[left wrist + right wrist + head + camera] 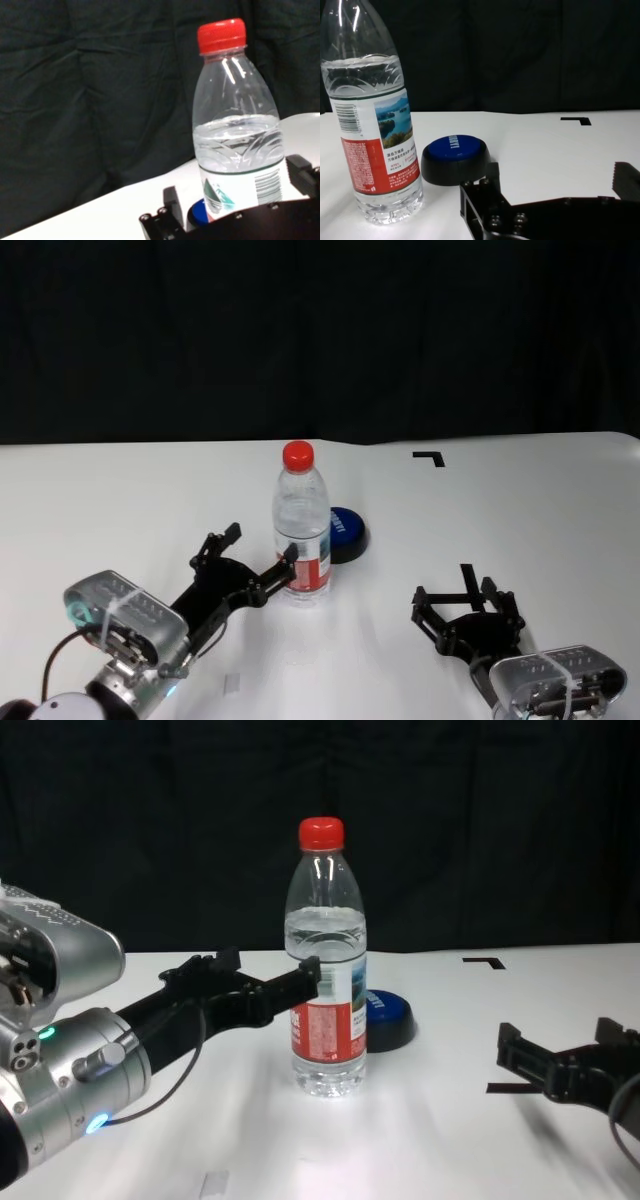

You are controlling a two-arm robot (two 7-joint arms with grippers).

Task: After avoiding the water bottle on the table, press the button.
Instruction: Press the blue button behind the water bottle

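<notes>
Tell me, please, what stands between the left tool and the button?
The water bottle stands between the left tool and the button, as the head view shows.

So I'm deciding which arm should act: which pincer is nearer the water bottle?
Left. The left pincer is open right beside the water bottle, one finger at its label. The right pincer is open, well off to the bottle's right on the table.

Head cam high, chest low; both share water bottle (301,525).
</notes>
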